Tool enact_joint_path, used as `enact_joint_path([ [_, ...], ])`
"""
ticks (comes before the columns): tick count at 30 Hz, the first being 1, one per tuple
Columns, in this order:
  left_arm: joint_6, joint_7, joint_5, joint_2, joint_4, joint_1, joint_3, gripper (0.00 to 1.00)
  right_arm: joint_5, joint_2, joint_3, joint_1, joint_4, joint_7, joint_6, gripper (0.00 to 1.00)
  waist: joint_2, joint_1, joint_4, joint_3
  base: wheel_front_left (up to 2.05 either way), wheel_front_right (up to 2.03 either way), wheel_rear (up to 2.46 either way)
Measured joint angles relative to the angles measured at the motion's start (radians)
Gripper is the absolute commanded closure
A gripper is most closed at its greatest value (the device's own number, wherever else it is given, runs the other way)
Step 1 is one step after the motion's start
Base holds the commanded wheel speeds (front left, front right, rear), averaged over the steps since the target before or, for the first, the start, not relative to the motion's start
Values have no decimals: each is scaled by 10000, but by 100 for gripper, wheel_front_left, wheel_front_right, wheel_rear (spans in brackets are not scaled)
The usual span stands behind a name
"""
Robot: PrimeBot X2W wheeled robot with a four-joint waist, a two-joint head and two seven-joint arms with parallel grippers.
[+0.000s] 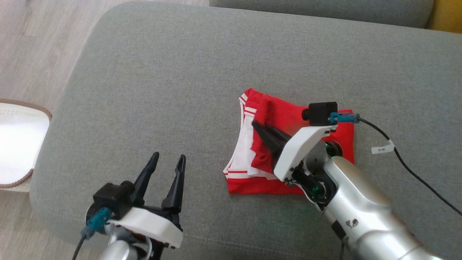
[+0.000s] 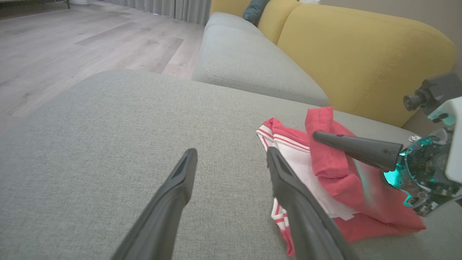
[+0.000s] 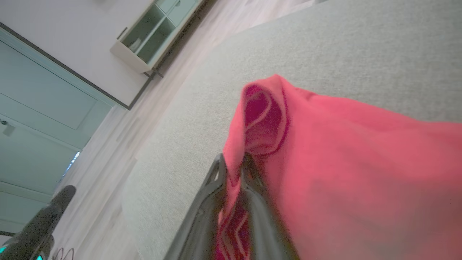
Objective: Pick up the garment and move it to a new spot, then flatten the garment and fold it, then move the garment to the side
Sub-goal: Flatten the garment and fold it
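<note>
The garment [image 1: 281,108] lies folded into a compact red bundle on the grey seat cushion [image 1: 180,72], a little toward 3 o'clock from the middle of the head view. Its white sleeve cloth and red-white striped trim show along the edge facing 9 o'clock. The right gripper [image 1: 258,126] reaches in over the bundle from 5 o'clock, its fingers pointing toward 10 o'clock. In the right wrist view the right gripper [image 3: 232,162] has its fingers narrow, with a strip of the garment [image 3: 343,144] pinched between them and a small red fold standing up just past the tips. From the left wrist view that raised fold of the garment [image 2: 325,159] stands as a ridge over the right gripper [image 2: 321,138]. The left gripper [image 1: 169,157] hangs above bare cushion at 7 o'clock, fingers spread wide and holding nothing; the bundle sits at its 2 o'clock, near but apart. In its own view the left gripper [image 2: 231,151] points toward a yellow sofa back [image 2: 361,47]. A black cable [image 1: 408,162] trails off toward 4 o'clock.
</note>
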Motion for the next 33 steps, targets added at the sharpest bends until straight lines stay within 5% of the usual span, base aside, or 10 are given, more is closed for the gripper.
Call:
enact_joint_path([
  [1, 0, 0, 0, 0, 12, -1, -2, 0, 148, 2, 128, -81, 36, -171, 0, 0, 0, 0, -12, 1, 0, 0, 0],
  [11, 0, -31, 0, 2, 88, -13, 0, 0, 568, 4, 673, -739, 570, -1939, 0, 0, 0, 0, -310, -222, 0, 0, 0],
  [17, 58, -33, 0, 2, 98, -6, 6, 0, -460, 6, 397, -956, 1227, -3183, 0, 0, 0, 0, -542, -412, 0, 0, 0],
  [26, 221, -117, 36, -163, 163, -8, 284, 0, -3024, -33, -1616, -785, 1682, -4282, 0, 0, 0, 0, -1071, -810, 0, 0, 0],
  [33, 372, -127, 458, -412, 203, 0, 717, 0, -5741, -33, -4242, 1141, -123, -4318, 0, 0, 0, 0, -1442, -1064, 0, 0, 0],
])
